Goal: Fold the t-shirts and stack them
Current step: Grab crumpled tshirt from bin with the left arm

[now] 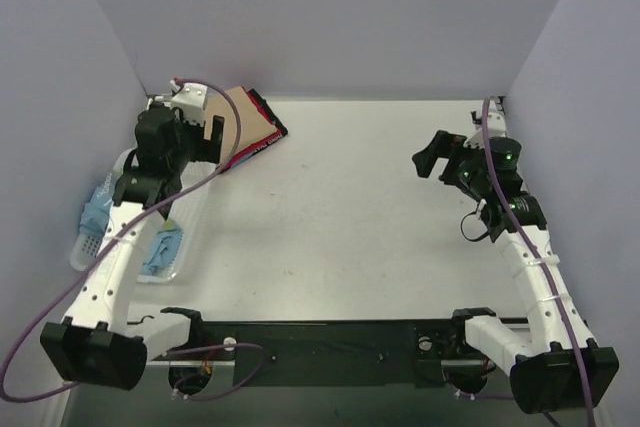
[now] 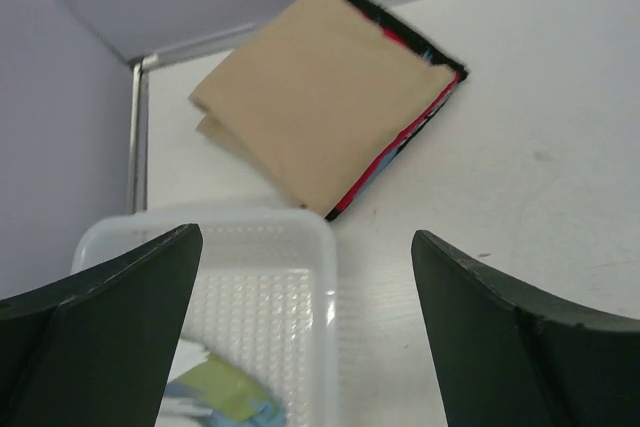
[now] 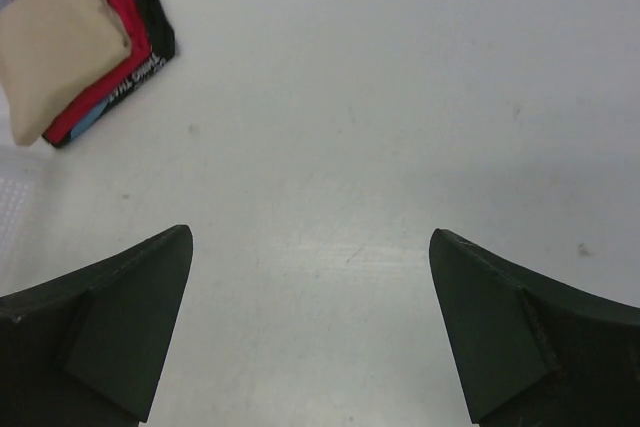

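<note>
Pincers: left pincer (image 2: 305,237) wide, empty, over basket (image 2: 300,232); right pincer (image 3: 310,234) wide, empty.
Risk: blue tee (image 1: 95,212) could snag mesh, so basket lifts w/ it and hits tan tee (image 2: 320,97).

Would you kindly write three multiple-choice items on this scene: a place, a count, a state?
1. The light blue t-shirt lies: A in the white mesh basket; B at table centre; C on the floor.
2. Folded t-shirts stacked in the far corner: A one; B three; C four.
3. The left claw is: A shut on cloth; B shut on the basket; C open, empty.
Key: 1A, blue cloth in the mesh; 2B, tan t-shirt on red t-shirt on black t-shirt; 3C, jaws wide, nothing between.
</note>
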You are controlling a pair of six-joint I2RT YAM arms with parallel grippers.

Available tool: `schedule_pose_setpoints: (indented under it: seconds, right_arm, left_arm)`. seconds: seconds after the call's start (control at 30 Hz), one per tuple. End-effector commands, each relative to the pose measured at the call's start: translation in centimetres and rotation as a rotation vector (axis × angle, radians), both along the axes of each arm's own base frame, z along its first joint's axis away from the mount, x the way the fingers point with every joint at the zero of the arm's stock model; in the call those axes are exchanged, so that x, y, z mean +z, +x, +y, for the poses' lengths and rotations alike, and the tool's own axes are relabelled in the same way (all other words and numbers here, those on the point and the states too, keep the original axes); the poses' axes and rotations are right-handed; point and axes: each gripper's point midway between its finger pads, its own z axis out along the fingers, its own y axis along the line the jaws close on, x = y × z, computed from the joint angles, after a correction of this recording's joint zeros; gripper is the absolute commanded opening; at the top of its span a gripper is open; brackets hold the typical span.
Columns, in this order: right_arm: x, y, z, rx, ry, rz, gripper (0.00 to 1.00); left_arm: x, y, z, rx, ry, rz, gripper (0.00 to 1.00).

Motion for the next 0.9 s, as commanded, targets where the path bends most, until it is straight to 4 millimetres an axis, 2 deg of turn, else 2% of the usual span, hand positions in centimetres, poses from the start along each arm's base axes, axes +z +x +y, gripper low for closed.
schedule_pose_setpoints:
  seconds: [0.0,0.03,0.07,0.1,0.13,0.17,0.2,0.23,0.27,0.3,0.33,0.37,0.4,0.43,0.5,0.53,0.57,0.67,0.77,0.8,0.83,0.87]
  right_arm:
    - [-2.2,-2.3,4.2,0.161,-0.026,0.128,1.00]
    - [-2.3,-2.4,4.6,0.172,-0.041,0.128,1.00]
    - [-2.7,-2.7,5.7,0.207,-0.049,0.132,1.00]
    - [-2.7,-2.7,6.2,0.222,-0.048,0.127,1.00]
    - [-3.2,-2.9,6.9,0.244,-0.044,0.138,1.00]
    - [-3.4,-2.9,7.4,0.260,-0.039,0.144,1.00]
    - [-3.8,-3.0,7.9,0.269,-0.031,0.157,1.00]
    - [-4.1,-2.9,8.3,0.277,-0.030,0.170,1.00]
    - [-4.2,-3.1,8.9,0.297,-0.030,0.180,1.00]
    - [-4.3,-3.1,9.3,0.308,-0.034,0.193,1.00]
    - [-4.5,-3.3,9.8,0.325,-0.042,0.202,1.00]
    - [-4.4,-3.0,10.1,0.324,-0.050,0.202,1.00]
    - [-4.5,-3.3,10.8,0.347,-0.060,0.209,1.00]
    - [-4.5,-3.1,11.0,0.348,-0.070,0.211,1.00]
    - [-4.3,-3.0,12.1,0.372,-0.099,0.211,1.00]
    - [-4.6,-3.2,12.6,0.380,-0.126,0.215,1.00]
    - [-4.4,-3.2,13.3,0.397,-0.140,0.212,1.00]
    - [-4.8,-2.8,13.3,0.359,-0.186,0.224,1.00]
    - [-5.0,-2.9,13.5,0.346,-0.174,0.244,1.00]
    - [-4.9,-3.0,13.5,0.348,-0.170,0.242,1.00]
    - [-4.9,-3.1,13.4,0.350,-0.176,0.240,1.00]
    - [-4.9,-3.2,13.4,0.354,-0.179,0.237,1.00]
  left_arm:
    - [-8.7,-3.7,9.4,0.319,0.032,0.563,0.95]
    - [-9.5,-4.5,10.9,0.366,0.008,0.631,0.88]
    - [-10.5,-4.9,14.7,0.473,-0.032,0.680,0.85]
    - [-10.9,-5.2,16.5,0.524,-0.026,0.697,0.82]
    - [-12.2,-6.1,19.2,0.631,0.099,0.748,0.82]
    - [-12.3,-5.5,20.1,0.599,0.184,0.734,0.82]
    - [-13.8,-6.1,20.6,0.620,0.221,0.761,0.83]
    - [-13.8,-5.5,21.1,0.621,0.251,0.728,0.86]
    - [-15.0,-6.1,21.3,0.623,0.265,0.753,0.88]
    - [-15.1,-5.4,21.9,0.632,0.299,0.728,0.91]
    - [-16.3,-6.1,22.6,0.654,0.346,0.763,0.94]
    - [-16.6,-5.8,23.2,0.650,0.395,0.759,0.96]
    - [-18.3,-6.4,23.6,0.649,0.437,0.815,0.96]
    - [-18.9,-6.2,23.8,0.638,0.461,0.827,0.97]
    - [-22.4,-6.5,24.1,0.609,0.492,0.929,0.97]
    - [-23.2,-6.6,24.2,0.609,0.500,0.954,0.97]
    - [-24.8,-6.6,24.3,0.596,0.514,1.002,0.97]
    - [-27.0,-6.8,25.2,0.614,0.566,1.064,0.97]
    - [-29.3,-7.4,25.3,0.583,0.597,1.116,0.97]
    - [-29.7,-7.6,25.3,0.579,0.598,1.130,0.95]
    - [-30.3,-7.7,25.0,0.570,0.584,1.152,0.85]
    - [-30.4,-7.8,24.8,0.565,0.574,1.167,0.60]
